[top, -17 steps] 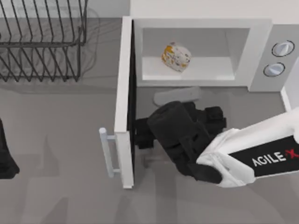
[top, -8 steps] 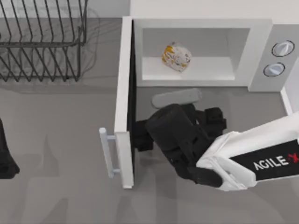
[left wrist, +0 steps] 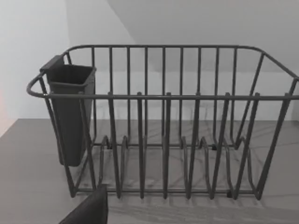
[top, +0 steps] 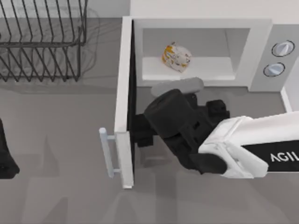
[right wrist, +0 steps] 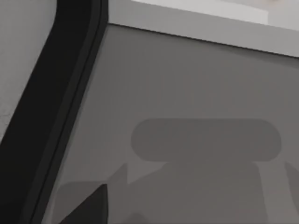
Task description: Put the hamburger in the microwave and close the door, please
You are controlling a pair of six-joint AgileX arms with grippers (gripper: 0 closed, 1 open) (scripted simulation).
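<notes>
Now the hamburger point(top: 176, 57) sits inside the microwave point(top: 201, 51), on its pale floor toward the left half of the cavity, well clear of the walls. The door point(top: 124, 102) stands wide open, swung out toward us at the cavity's left edge, its bar handle point(top: 106, 153) on the outer face. Our right gripper point(top: 141, 133) is low in front of the oven, its tip right up against the door's dark inner face; we cannot tell how far its fingers are spread, or whether they hold anything. Our left arm point(top: 5, 154) is parked at the left edge of the surface point(top: 56, 186), facing a black wire rack point(left wrist: 163, 140) that carries a dark cup point(left wrist: 70, 112) in one corner.
</notes>
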